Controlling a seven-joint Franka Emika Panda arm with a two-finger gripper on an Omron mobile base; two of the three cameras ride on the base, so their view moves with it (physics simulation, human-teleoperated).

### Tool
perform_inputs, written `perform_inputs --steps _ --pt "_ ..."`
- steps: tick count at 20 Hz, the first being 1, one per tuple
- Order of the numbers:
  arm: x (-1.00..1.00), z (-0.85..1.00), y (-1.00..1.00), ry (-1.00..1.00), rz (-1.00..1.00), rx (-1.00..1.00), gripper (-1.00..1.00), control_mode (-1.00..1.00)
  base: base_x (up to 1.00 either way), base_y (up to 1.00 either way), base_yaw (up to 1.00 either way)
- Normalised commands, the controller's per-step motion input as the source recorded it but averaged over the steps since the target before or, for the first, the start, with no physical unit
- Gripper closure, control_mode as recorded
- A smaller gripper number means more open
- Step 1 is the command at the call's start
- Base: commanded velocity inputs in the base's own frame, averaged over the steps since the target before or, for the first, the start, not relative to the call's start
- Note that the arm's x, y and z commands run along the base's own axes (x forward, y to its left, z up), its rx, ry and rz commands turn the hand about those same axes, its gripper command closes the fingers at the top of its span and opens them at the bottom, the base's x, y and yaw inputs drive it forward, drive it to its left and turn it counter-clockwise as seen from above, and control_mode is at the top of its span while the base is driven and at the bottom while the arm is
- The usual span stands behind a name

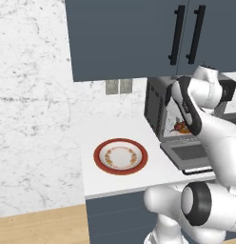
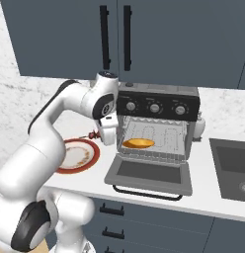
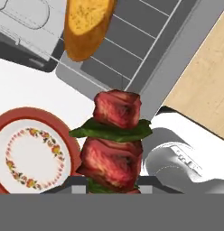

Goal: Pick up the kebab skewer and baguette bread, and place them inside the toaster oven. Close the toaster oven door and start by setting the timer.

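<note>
While airborne, kebab skewer (image 3: pixel 114 144) between jaws.

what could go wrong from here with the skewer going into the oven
1. The kebab skewer of red meat chunks and green slices sits in the gripper beside the grey-silver toaster oven's left wall; it might catch that wall on the way in.
2. The golden-orange baguette bread already lies on the wire rack, so the skewer may push or land on it.
3. The grey drop-down toaster oven door lies open below; a low approach risks hitting it.
</note>
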Motion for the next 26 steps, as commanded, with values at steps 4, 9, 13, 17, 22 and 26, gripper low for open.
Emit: perform_inputs --steps 4,9,13,17,22,26 --pt "0.03 0.0 -0.93 0.0 -0.39 0.02 1.0 -1.0 0.0 0.0 0.0" --pt "0.08 0.0 -1.0 0.0 -0.26 0.02 1.0 -1.0 0.0 0.0 0.0" --pt "0.08 0.0 -1.0 0.0 -0.21 0.02 1.0 -1.0 0.0 0.0 0.0" --pt "0.07 0.0 -0.89 -0.07 -0.16 0.04 1.0 -1.0 0.0 0.0 0.0" --pt "0.03 0.0 -0.44 -0.16 -0.13 0.08 1.0 -1.0 0.0 0.0 0.0" --pt "0.15 0.0 -0.1 -0.16 -0.06 0.05 1.0 -1.0 0.0 0.0 0.0"
